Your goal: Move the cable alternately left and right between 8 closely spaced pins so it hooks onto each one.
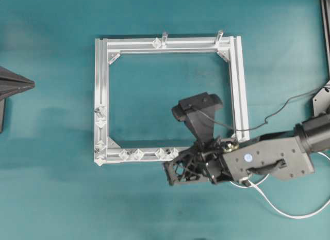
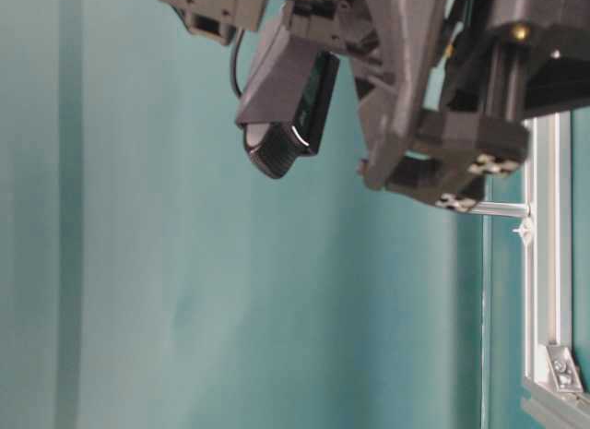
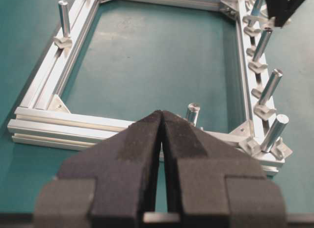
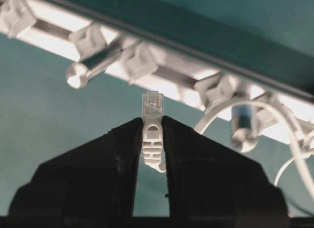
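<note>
Where ribbed white cable (image 4: 153, 147) ends, the right pincer (image 4: 153, 121) pinches its clear plug.

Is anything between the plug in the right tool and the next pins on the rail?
Nothing visible. In the right wrist view the right tool holds the cable by its plug, with open air up to the pins on the frame rail. The cable already loops around a pin at right.

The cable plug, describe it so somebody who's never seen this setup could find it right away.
Start at the square aluminium frame on the teal table, then go to the right end effector at its lower right corner. Pinched between the black pads is the cable plug: a clear connector tip on a ribbed white boot, unlike the metal pins behind it.
</note>
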Robot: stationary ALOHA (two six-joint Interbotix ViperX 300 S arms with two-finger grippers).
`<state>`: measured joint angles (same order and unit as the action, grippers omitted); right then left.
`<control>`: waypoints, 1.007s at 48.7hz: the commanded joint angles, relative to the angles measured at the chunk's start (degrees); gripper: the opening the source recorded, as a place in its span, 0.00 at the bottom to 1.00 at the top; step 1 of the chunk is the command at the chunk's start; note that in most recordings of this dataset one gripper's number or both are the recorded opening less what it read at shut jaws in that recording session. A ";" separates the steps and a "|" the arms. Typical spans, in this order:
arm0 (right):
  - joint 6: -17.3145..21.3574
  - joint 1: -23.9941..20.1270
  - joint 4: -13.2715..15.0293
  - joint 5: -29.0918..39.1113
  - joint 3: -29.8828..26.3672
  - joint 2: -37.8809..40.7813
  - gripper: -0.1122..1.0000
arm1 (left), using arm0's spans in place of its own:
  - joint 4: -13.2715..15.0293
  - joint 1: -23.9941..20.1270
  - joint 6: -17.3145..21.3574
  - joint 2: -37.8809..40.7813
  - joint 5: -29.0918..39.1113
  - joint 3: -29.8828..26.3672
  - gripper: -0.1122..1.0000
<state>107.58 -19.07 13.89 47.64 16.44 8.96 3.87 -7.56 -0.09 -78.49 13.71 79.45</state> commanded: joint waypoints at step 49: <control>-0.09 -6.59 0.00 0.35 -18.63 10.11 0.25 | -0.09 -0.18 -0.09 0.44 -0.26 -0.62 0.10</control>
<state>107.58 -25.14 13.80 47.99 0.35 19.60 3.87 -7.56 -0.09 -78.49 13.71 79.45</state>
